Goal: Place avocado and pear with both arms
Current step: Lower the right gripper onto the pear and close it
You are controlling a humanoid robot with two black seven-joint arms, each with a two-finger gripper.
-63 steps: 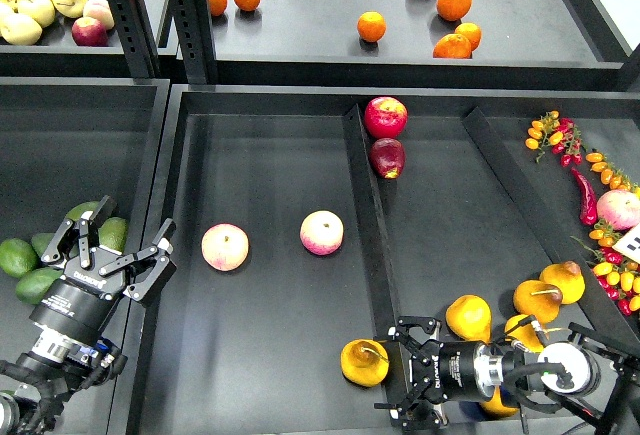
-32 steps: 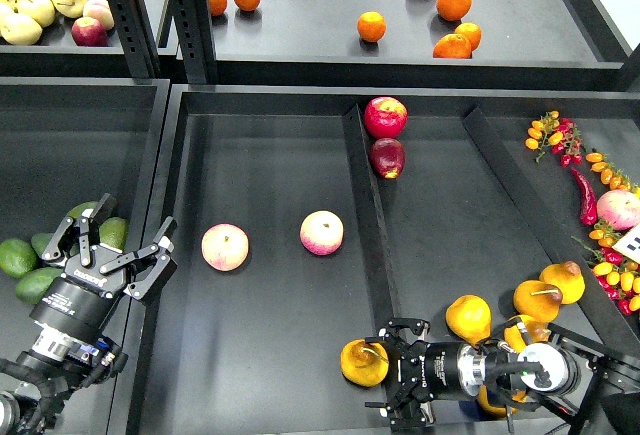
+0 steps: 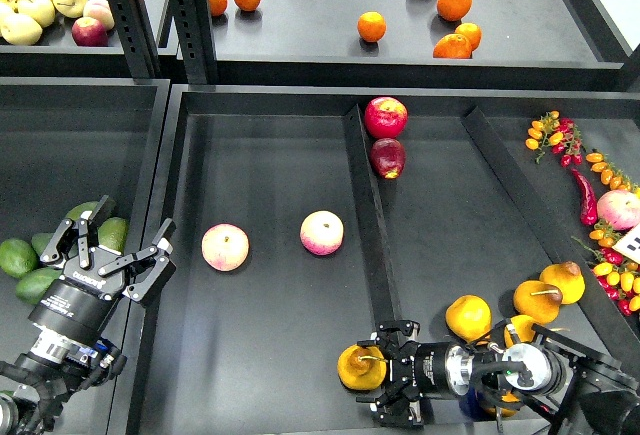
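A yellow-orange pear (image 3: 358, 366) with a brown stem lies at the front, by the near end of the divider (image 3: 366, 215). My right gripper (image 3: 386, 376) comes in from the right, lying low. It is open, with its fingers on either side of the pear's right half. Several green avocados (image 3: 17, 257) lie in the left bin, and I cannot tell which is the darkest. My left gripper (image 3: 112, 251) is open and empty. It hovers over the right edge of that bin, just right of the avocados and partly covering them.
More pears (image 3: 468, 317) lie in the right compartment behind my right arm. Two pink peaches (image 3: 225, 247) lie in the middle bin and two red fruits (image 3: 385, 116) at the divider's far end. Peppers (image 3: 585, 195) lie at the far right. Oranges (image 3: 371, 26) and apples (image 3: 40, 5) are on the shelf.
My right gripper has moved down and left to the front pear, which has shifted slightly left. My left arm has not moved.
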